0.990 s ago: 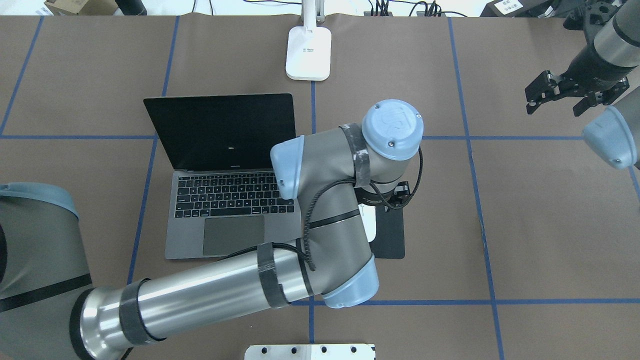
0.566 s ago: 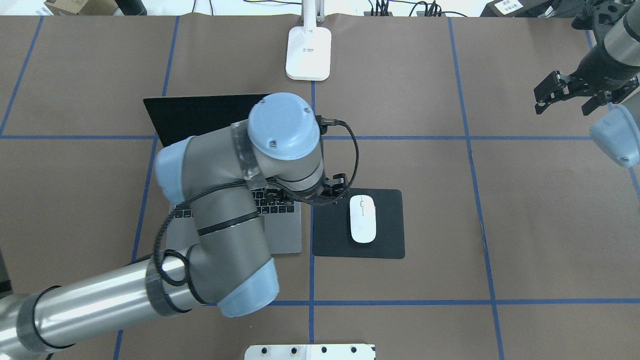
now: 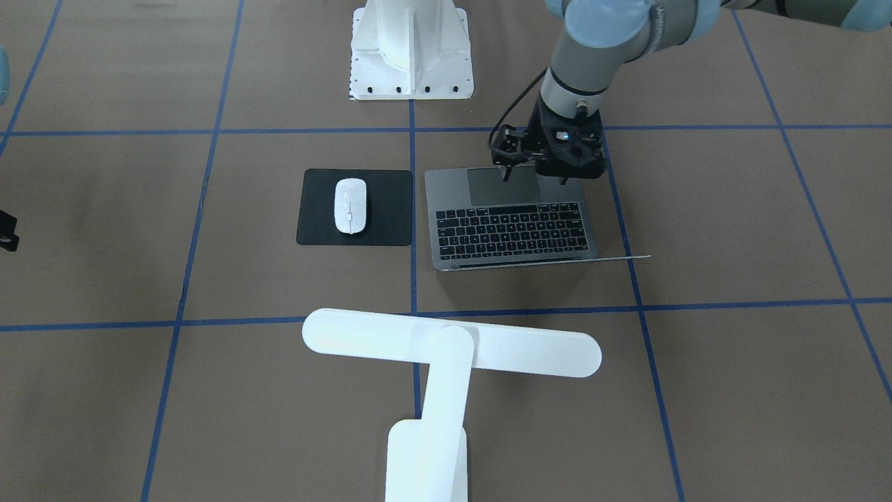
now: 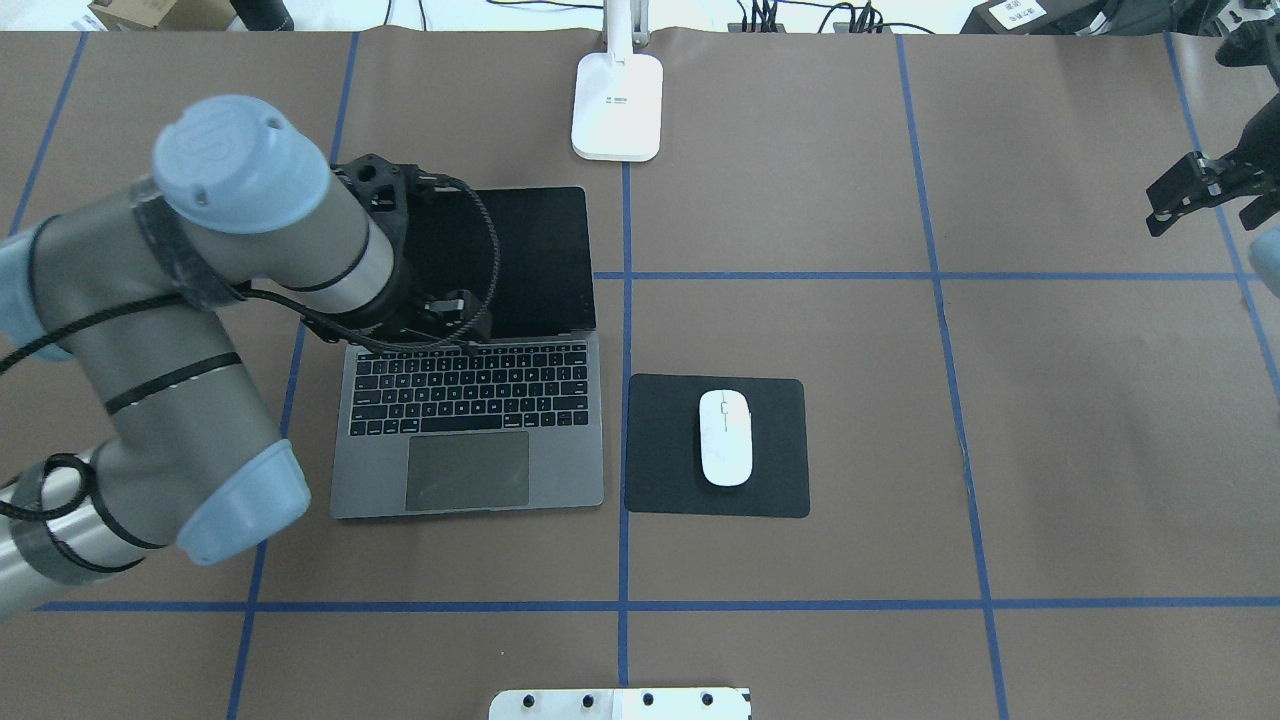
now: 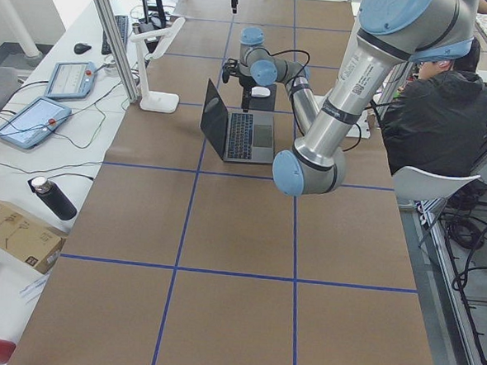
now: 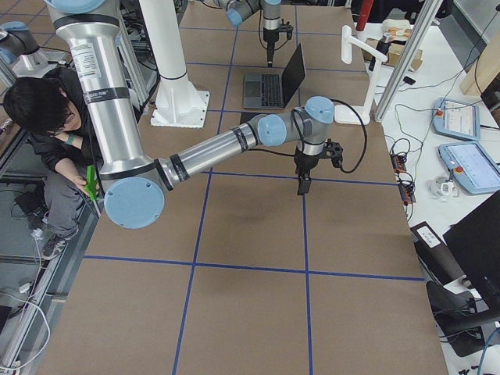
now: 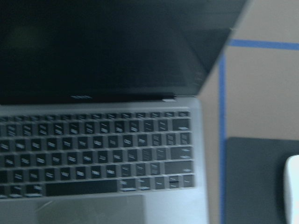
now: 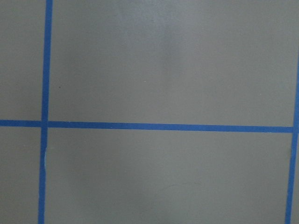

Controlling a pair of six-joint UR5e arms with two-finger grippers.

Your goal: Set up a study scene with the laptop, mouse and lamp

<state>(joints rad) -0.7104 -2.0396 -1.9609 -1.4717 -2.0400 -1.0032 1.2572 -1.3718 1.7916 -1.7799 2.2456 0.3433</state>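
Note:
The grey laptop [image 4: 470, 440] lies open near the table's middle, with its dark screen [image 4: 520, 255] tilted back. To its right the white mouse [image 4: 725, 437] rests on a black mat [image 4: 770, 480]. The white lamp stands beyond the laptop on its base [image 4: 617, 105], its bar head [image 3: 451, 343] crossing the arm in a T. My left gripper [image 3: 534, 178] hovers over the laptop, open and holding nothing. At the table's far right, my right gripper [image 4: 1195, 195] hangs open above bare table, well away from all three items.
A white ribbed pedestal [image 3: 411, 49] stands at the robot's side of the table. A person [image 5: 437, 120] sits beside the table. Tablets, cables and a bottle [image 5: 52, 197] lie on the side bench beyond the lamp.
My left arm swung left from above the mouse mat to above the laptop, uncovering the mouse on the mat. My right gripper drew back toward the right edge.

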